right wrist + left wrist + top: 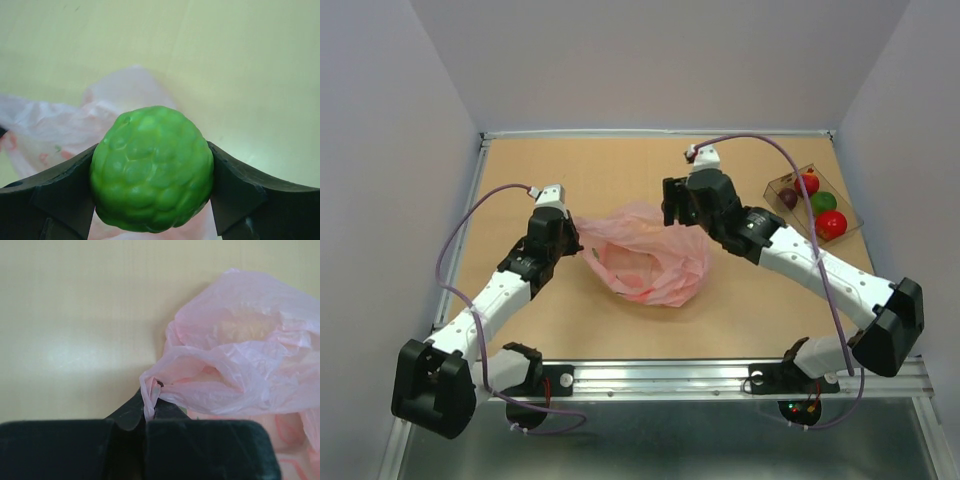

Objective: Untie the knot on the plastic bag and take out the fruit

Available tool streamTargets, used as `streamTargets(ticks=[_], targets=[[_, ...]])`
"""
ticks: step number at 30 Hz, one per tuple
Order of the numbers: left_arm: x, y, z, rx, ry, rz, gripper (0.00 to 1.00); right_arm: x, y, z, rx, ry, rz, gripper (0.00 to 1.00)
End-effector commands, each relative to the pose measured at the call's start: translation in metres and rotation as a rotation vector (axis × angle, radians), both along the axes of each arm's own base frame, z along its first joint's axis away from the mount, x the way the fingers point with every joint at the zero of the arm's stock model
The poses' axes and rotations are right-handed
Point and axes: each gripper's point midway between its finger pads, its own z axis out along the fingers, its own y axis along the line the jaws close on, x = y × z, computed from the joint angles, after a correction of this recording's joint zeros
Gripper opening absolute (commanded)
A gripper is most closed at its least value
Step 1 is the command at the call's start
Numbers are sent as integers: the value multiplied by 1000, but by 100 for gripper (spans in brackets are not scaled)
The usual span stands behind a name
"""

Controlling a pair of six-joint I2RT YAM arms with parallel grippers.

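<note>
The pink plastic bag [650, 255] lies crumpled mid-table, its mouth looking slack. No tied knot shows. My left gripper [582, 250] is at the bag's left edge. In the left wrist view it [149, 402] is shut on a twisted strand of the bag [250, 350]. My right gripper [675, 205] hovers at the bag's far right edge. In the right wrist view it [152, 155] is shut on a bumpy green fruit [152, 190], with the bag [55, 130] below. The held fruit is hidden in the top view.
A clear rigid box [790, 177] stands at the far right of the table. It holds a red fruit [809, 183], a dark purple one [787, 197], a green one [823, 201] and another red one [831, 224]. Grey walls enclose the table.
</note>
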Motion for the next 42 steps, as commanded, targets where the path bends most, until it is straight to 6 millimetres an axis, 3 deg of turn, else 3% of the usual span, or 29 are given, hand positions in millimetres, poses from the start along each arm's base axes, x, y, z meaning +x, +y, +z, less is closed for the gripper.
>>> streamTargets(ticks=[1,3,4,6,7,9,10,14,16,20,23,25,34,38,42], targets=[[13,14,22,23,-71,53,4,44,-76,45,-38,-125,-242,58],[12,12,23,15,-71,40,4,58,-118,46,-49,-131,-370,59],[10,8,22,0,-67,20,4,71,-158,39,-49,-117,-485,59],[12,4,26,-19,-83,4,4,82,-200,29,-42,-97,-617,59],[11,-1,26,-32,-81,-16,4,87,-241,22,-41,-79,-720,59],[11,-2,26,-34,-79,-26,4,93,-271,12,-13,-50,-789,60],[10,-3,26,-32,-79,-34,4,96,-300,-1,2,-16,-861,60],[11,-5,28,-38,-81,-46,4,104,-353,-36,9,67,-991,61],[11,-6,28,-41,-80,-53,4,107,-371,-57,22,118,-1029,65],[12,-8,27,-50,-75,-63,4,111,-384,-77,26,164,-1057,71],[12,-8,28,-51,-78,-64,4,114,-385,-90,21,194,-1064,84],[12,-8,28,-50,-79,-65,4,113,-388,-93,16,194,-1086,98],[13,-8,28,-54,-84,-69,4,113,-388,-77,-3,166,-1054,100],[11,-14,29,-71,-82,-100,4,119,-349,-57,41,154,-855,100],[11,-15,28,-71,-82,-103,4,118,-269,-44,22,148,-530,100]])
